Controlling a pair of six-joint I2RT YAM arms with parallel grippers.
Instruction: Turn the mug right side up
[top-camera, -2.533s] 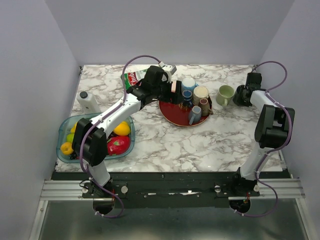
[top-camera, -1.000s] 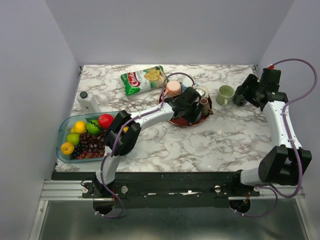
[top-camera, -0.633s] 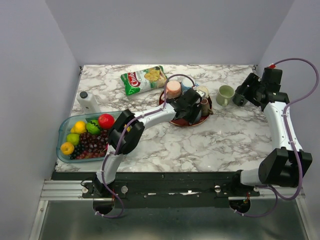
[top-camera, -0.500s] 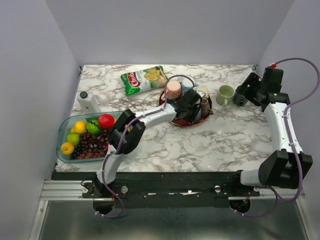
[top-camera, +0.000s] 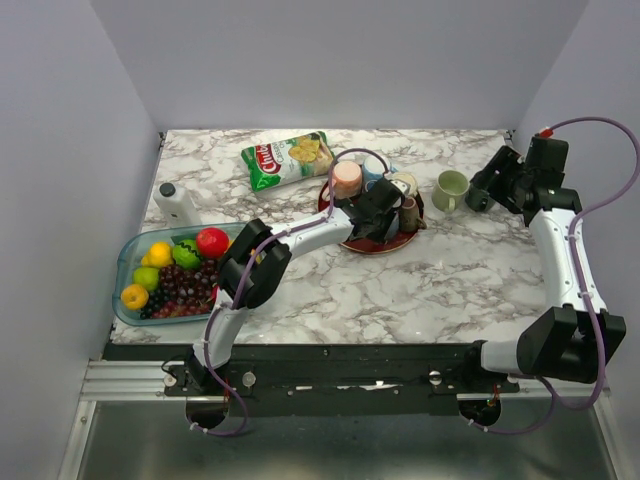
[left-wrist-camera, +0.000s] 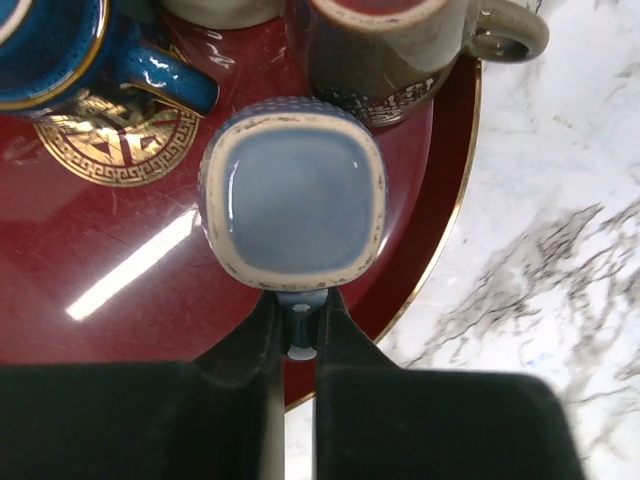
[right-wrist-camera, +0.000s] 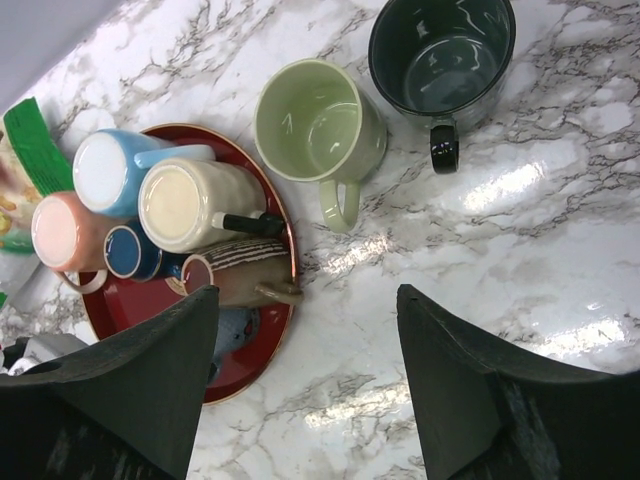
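Note:
The mug (left-wrist-camera: 295, 190) is blue-grey and stands upside down on the red tray (left-wrist-camera: 120, 300), its square-ish base facing the left wrist camera. Its handle points toward my left gripper (left-wrist-camera: 298, 305), whose two fingers are shut on that handle from either side. From the top view, the left gripper (top-camera: 378, 222) covers most of the mug at the tray's (top-camera: 365, 247) near side. A patch of the mug (right-wrist-camera: 232, 330) shows in the right wrist view. My right gripper (right-wrist-camera: 305, 300) hangs open, high over the marble table with nothing between its fingers, at the right (top-camera: 485, 190).
On the tray also stand a brown striped mug (left-wrist-camera: 385, 50), a dark blue mug (left-wrist-camera: 50, 45), a cream mug (right-wrist-camera: 190, 205), a light blue mug (right-wrist-camera: 110, 170) and a pink mug (right-wrist-camera: 60, 232). A green mug (right-wrist-camera: 310, 130) and a dark mug (right-wrist-camera: 440, 50) stand upright on the table. Chips bag (top-camera: 288, 158), white bottle (top-camera: 178, 203) and fruit container (top-camera: 125, 265) lie left.
The left gripper's jaws have narrowed from wide apart to pinching the mug's handle. The right arm has moved a little over the last second.

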